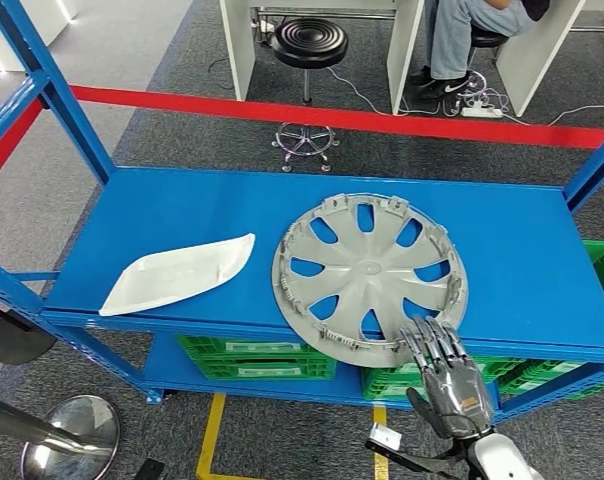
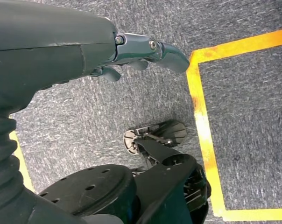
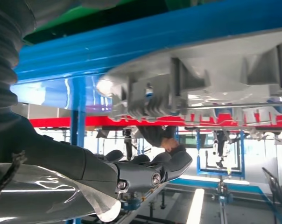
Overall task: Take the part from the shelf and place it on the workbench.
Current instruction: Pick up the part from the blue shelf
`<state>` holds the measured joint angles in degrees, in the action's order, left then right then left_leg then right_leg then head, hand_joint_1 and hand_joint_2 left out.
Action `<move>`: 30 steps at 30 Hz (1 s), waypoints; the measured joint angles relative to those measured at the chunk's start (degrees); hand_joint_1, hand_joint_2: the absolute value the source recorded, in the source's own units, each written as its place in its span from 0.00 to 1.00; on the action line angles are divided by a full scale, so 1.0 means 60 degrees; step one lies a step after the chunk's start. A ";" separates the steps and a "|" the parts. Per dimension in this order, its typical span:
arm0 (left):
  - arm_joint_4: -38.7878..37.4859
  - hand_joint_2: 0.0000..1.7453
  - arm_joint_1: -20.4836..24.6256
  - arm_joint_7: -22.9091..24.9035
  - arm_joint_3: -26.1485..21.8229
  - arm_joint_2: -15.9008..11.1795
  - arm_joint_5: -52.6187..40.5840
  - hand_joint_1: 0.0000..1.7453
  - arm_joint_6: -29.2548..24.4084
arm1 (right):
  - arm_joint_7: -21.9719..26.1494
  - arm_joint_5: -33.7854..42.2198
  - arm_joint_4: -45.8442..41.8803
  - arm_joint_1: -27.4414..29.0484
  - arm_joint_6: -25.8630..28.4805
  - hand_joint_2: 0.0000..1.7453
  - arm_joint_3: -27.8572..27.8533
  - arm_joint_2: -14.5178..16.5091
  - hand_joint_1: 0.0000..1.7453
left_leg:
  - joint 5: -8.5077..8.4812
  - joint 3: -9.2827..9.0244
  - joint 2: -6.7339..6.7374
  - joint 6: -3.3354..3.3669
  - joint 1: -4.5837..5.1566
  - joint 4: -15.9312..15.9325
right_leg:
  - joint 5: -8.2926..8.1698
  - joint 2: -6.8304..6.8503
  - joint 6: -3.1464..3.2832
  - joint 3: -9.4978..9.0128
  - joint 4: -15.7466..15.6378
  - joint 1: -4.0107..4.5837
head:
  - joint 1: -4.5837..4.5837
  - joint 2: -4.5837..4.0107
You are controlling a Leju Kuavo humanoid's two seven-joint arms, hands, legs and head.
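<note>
we see the grey wheel cover (image 1: 369,272) lying flat on the blue shelf (image 1: 171,215), overhanging its front edge. our right hand (image 1: 446,375), released, fingers extended, reaches its rim at 5 o'clock. our left hand (image 2: 97,44) hangs empty over the carpet (image 2: 245,102).

right hand (image 3: 146,170), fingers extended, just beside the grey wheel cover (image 3: 210,74) rim.

Matt grey plastic wheel cover (image 1: 370,273) lies on a smooth, blue-painted metal shelf (image 1: 171,205).

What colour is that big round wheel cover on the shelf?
The wheel cover is silver-grey, clearest in the head view.
</note>
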<state>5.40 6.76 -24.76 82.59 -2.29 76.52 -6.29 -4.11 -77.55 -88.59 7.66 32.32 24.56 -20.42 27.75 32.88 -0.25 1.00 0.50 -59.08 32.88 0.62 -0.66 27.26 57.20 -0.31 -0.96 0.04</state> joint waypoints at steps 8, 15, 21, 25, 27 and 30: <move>0.0045 1.00 0.0162 0.0134 0.0190 0.0039 -0.0161 0.00 0.0006 | 0.0569 -0.0037 0.0800 -0.0822 -0.0331 1.00 0.0069 0.0458 0.00 | 0.0000 -0.0001 0.0000 0.0000 0.0000 0.0000 | 0.0000 -0.0001 0.0000 -0.0004 0.0001 0.0001 | 0.0001 0.0000; 0.0069 1.00 0.0231 0.0164 0.0298 0.0060 -0.0168 0.00 0.0033 | 0.0693 -0.0018 0.1428 -0.1339 -0.0368 1.00 0.0144 0.0778 0.00 | -0.0001 -0.0001 0.0000 0.0000 -0.0001 0.0000 | 0.0000 -0.0001 0.0000 -0.0006 0.0004 0.0002 | 0.0001 0.0000; 0.0069 1.00 0.0268 0.0170 0.0394 0.0062 -0.0176 0.00 0.0035 | 0.0759 0.0040 0.1894 -0.1628 -0.0344 1.00 0.0167 0.0927 1.00 | -0.0001 -0.0001 0.0000 0.0000 0.0000 0.0000 | 0.0000 -0.0001 0.0000 -0.0005 0.0004 0.0001 | 0.0001 0.0000; 0.0069 1.00 0.0269 0.0170 0.0435 0.0062 -0.0140 0.00 0.0035 | 0.0562 -0.0232 0.2016 -0.1650 -0.0062 1.00 0.0065 0.0994 1.00 | -0.0001 -0.0001 -0.0001 0.0000 0.0000 -0.0001 | 0.0000 0.0000 0.0000 -0.0005 0.0003 0.0001 | 0.0000 0.0000; 0.0069 1.00 0.0267 0.0170 0.0443 0.0062 -0.0093 0.00 0.0031 | 0.0423 -0.0451 0.2021 -0.1610 0.0045 1.00 -0.0025 0.1004 1.00 | -0.0001 -0.0001 -0.0001 0.0000 0.0000 -0.0001 | 0.0000 0.0001 0.0000 -0.0005 0.0003 0.0001 | 0.0000 0.0000; 0.0069 1.00 0.0263 0.0170 0.0450 0.0062 -0.0048 0.00 0.0015 | 0.0300 -0.0645 0.2014 -0.1525 0.0113 1.00 -0.0147 0.1006 1.00 | -0.0001 0.0000 -0.0001 0.0000 0.0000 -0.0001 | 0.0000 0.0001 0.0000 -0.0005 0.0003 0.0001 | 0.0001 0.0000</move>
<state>5.81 8.33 -23.74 85.29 -1.92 76.23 -6.21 -2.31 -81.42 -76.50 -1.49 33.00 23.68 -14.39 27.74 32.88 -0.26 1.00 0.50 -59.08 32.88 0.62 -0.66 27.23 57.22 -0.30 -0.96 0.04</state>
